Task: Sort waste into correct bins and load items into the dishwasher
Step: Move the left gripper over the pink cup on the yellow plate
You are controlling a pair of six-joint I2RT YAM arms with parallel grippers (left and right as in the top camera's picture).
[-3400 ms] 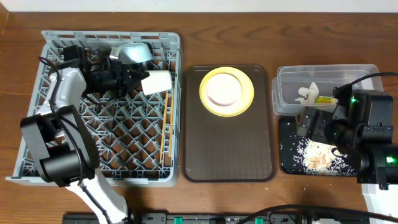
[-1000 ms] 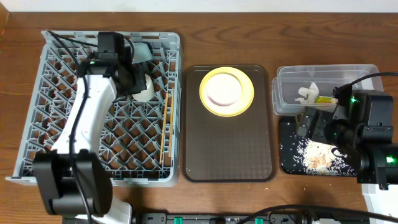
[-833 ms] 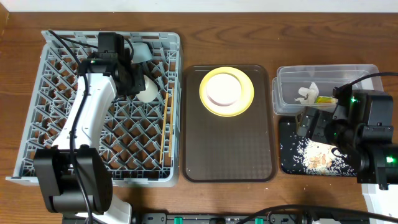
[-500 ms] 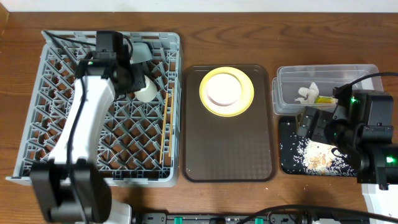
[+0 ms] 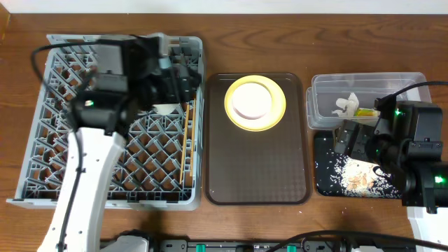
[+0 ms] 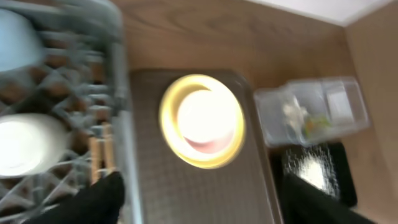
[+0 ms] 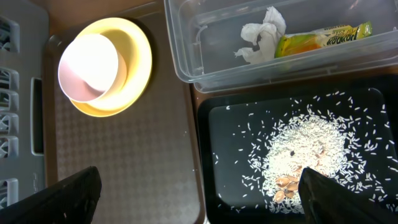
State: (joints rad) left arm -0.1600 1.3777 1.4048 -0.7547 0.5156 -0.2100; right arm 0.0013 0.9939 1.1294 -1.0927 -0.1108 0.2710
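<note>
The grey dishwasher rack holds the cream bowl, which lies free among the pegs, and the chopsticks along its right side. My left gripper hovers open and empty over the rack's right rear edge. In its blurred wrist view I see the cream bowl, the light blue bowl and the yellow plate. The plate sits on the brown tray. The tissue and wrapper lie in the clear tub. Rice crumbs lie in the black tray. My right gripper is open above that tray's left edge.
The brown serving tray lies between the rack and the two bins. The left arm's white link crosses over the front half of the rack. The right arm's body covers the right part of the black tray.
My left gripper has opened and let go of the cream bowl, which stays in the rack. The arm has risen and swung right toward the rack's edge. The right arm has not moved.
</note>
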